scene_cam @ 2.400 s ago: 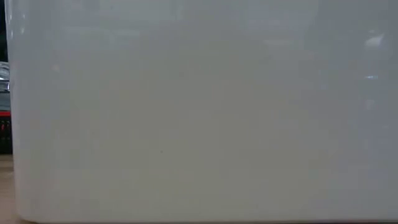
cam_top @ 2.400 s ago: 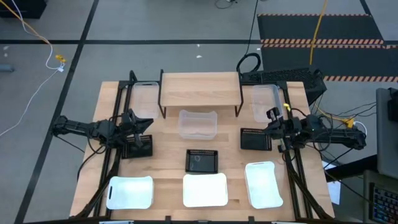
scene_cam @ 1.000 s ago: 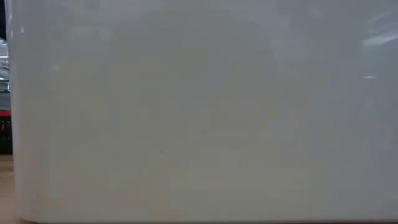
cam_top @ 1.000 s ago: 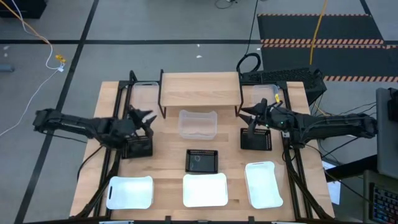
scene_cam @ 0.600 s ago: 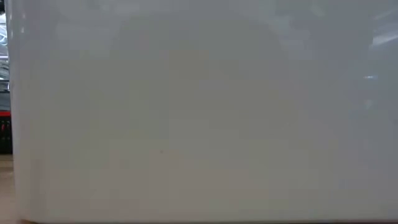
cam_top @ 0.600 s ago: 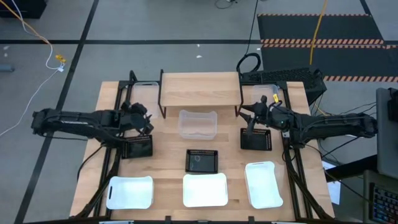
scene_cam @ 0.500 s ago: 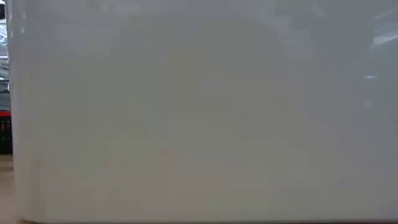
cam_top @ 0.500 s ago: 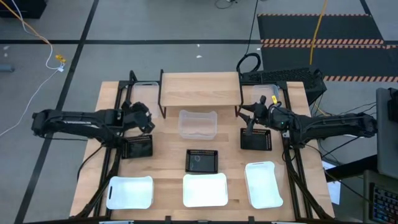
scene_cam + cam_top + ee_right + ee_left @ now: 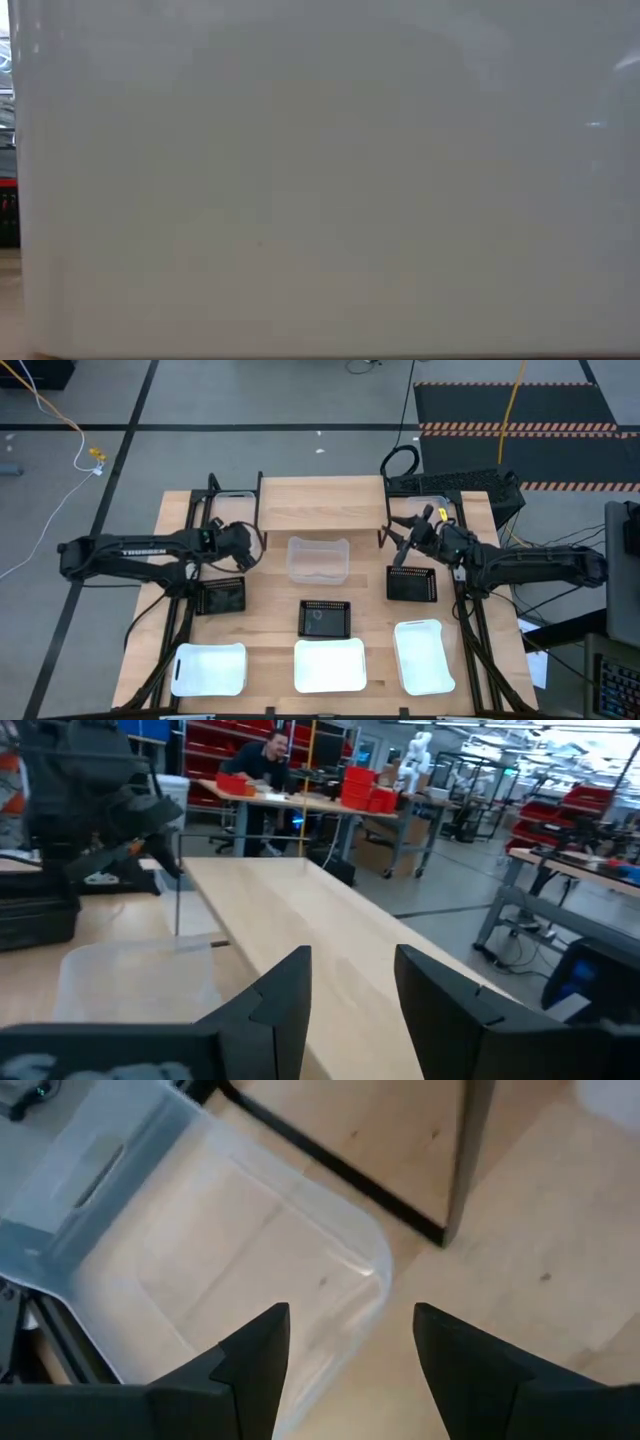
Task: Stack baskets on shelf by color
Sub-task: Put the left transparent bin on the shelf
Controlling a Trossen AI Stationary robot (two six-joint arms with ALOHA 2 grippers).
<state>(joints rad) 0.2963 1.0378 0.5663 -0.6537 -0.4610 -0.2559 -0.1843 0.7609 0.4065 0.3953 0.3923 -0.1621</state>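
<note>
The shelf stands at the table's far middle. Clear baskets sit before it and beside each of its ends, the left one and the right one. Three black baskets make a middle row. Three white baskets line the near edge. My left gripper hangs open above the left clear basket's corner, by the shelf's left leg. My right gripper is open by the shelf's right end, level with the shelf top.
The low view is filled by the wall of a white basket. Black arm rails run along both table sides. A keyboard lies at the far right corner. In the room beyond, a person sits at a bench.
My left gripper has gone from above the left black basket toward the table's far edge and the shelf's left leg, and now hangs over the left clear basket's corner. No basket has moved.
</note>
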